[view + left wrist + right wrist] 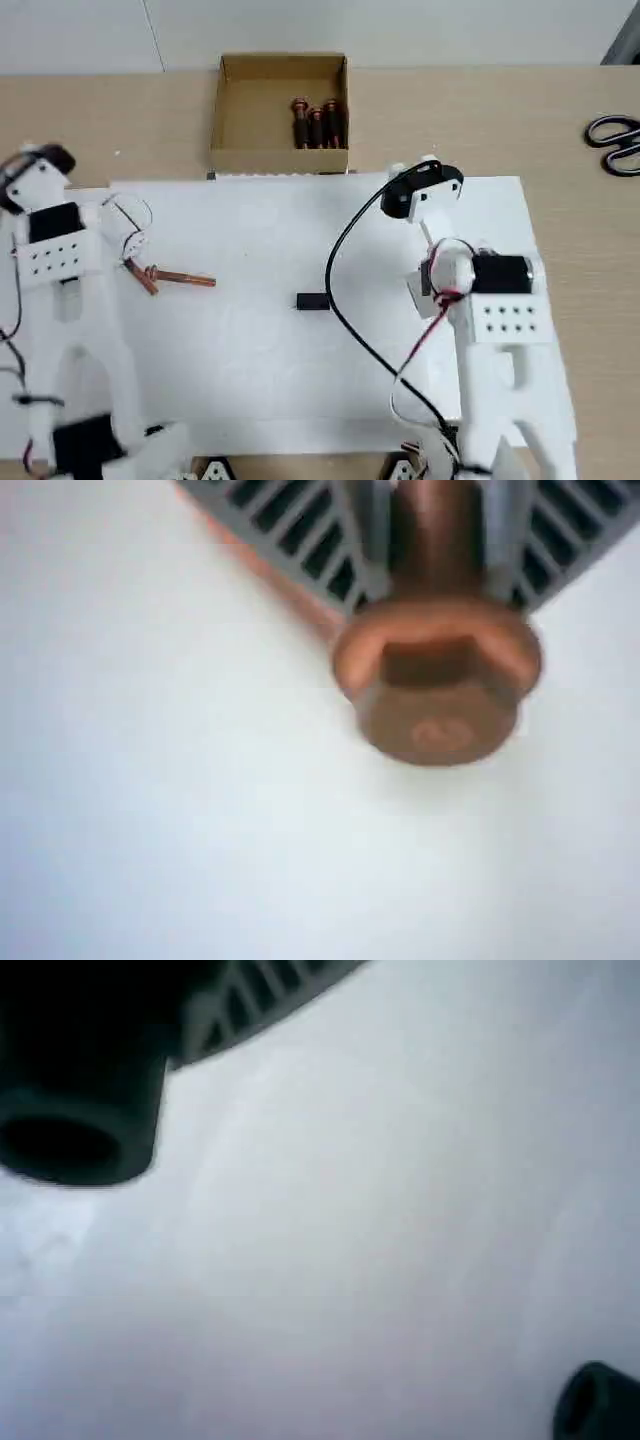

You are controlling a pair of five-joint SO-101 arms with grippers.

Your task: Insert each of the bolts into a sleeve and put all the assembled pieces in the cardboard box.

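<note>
Progress looks a little past halfway, judging by what lies where: three assembled pieces [316, 122] already stand side by side inside the cardboard box [217, 112] at the upper centre of the high view, against its right-hand wall, while two bolts and two sleeves are not yet joined. The left gripper [436, 550] is clenched on one copper bolt [437, 695]; its ribbed grey fingers press the shank from both sides and the flanged hex head points toward the wrist camera, low over the white sheet [250, 370] at the left of the high view. A second, loose bolt [188, 279] lies flat on the sheet just beside that gripper, its near end close to or touching the held one; I cannot tell which. The right gripper [422, 192] sits right of centre, below and to the right of the box, and seems to be grasping a black sleeve [80, 1130], whose open bore shows at the upper left of the right wrist view beside a ribbed finger; the grip itself is partly hidden, so this is a judgement. Another loose sleeve [312, 301] rests on the sheet near the middle of the high view, well apart from both grippers. What is left, as I read it: bring the held bolt and held sleeve together, box that piece, then repeat with the loose pair.
</note>
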